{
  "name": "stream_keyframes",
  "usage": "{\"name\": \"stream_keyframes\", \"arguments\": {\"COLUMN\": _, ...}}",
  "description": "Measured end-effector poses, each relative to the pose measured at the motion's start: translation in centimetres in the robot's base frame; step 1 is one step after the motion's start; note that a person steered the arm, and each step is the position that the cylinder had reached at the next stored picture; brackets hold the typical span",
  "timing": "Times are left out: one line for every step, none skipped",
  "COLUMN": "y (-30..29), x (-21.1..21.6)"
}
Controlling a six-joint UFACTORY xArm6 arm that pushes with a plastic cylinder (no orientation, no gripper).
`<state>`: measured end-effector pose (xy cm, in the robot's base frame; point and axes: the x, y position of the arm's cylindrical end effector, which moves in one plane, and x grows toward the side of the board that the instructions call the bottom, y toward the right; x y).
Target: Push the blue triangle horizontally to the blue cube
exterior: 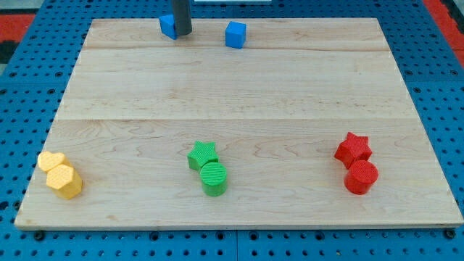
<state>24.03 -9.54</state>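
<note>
The blue triangle [167, 26] is parked near the surface's [232, 94] 12 o'clock edge, touched by my tip [182, 33] at its 3 o'clock side, so it could get shoved away from the blue cube [235, 34]; no gripper's fitted, nothing's clamped.

Pale wooden board [239, 94] over blue pegboard [29, 80], evenly lit.
</note>
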Motion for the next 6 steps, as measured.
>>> {"name": "stream_keyframes", "arguments": {"y": -1.6, "x": 1.6}}
{"name": "stream_keyframes", "arguments": {"y": -8.8, "x": -2.1}}
{"name": "stream_keyframes", "arguments": {"y": -12.0, "x": -4.8}}
{"name": "stream_keyframes", "arguments": {"y": -5.7, "x": -4.8}}
{"name": "stream_keyframes", "arguments": {"y": -2.9, "x": -4.1}}
{"name": "stream_keyframes", "arguments": {"y": -0.4, "x": -4.1}}
